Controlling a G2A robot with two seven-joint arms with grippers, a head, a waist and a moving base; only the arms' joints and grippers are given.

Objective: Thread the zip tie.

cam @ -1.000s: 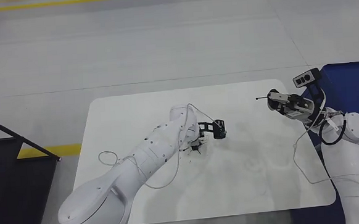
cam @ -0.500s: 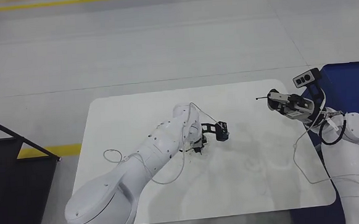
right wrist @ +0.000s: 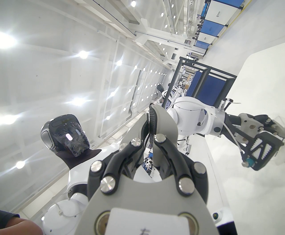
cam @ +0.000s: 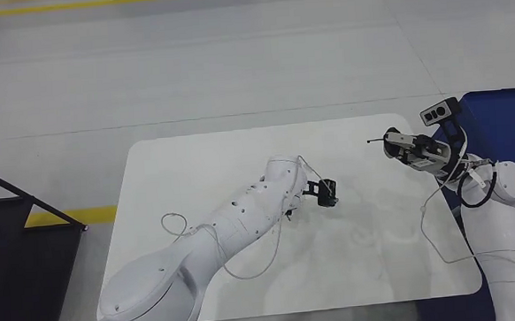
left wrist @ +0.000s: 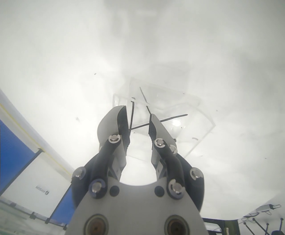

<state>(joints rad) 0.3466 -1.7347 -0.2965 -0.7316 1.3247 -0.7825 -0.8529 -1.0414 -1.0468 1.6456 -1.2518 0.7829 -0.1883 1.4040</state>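
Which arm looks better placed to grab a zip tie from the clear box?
Left. The left gripper, open, hangs over the clear box of zip ties; the right gripper is shut, far off near the table edge.

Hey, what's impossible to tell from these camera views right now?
- Left wrist view: the zip ties in the clear box are hazy and partly covered by the left tool, so their count is unclear.
- Top view: the thin dark sliver ahead of the right tool is too small to identify.
- Right wrist view: whether its shut fingers pinch anything is hidden.
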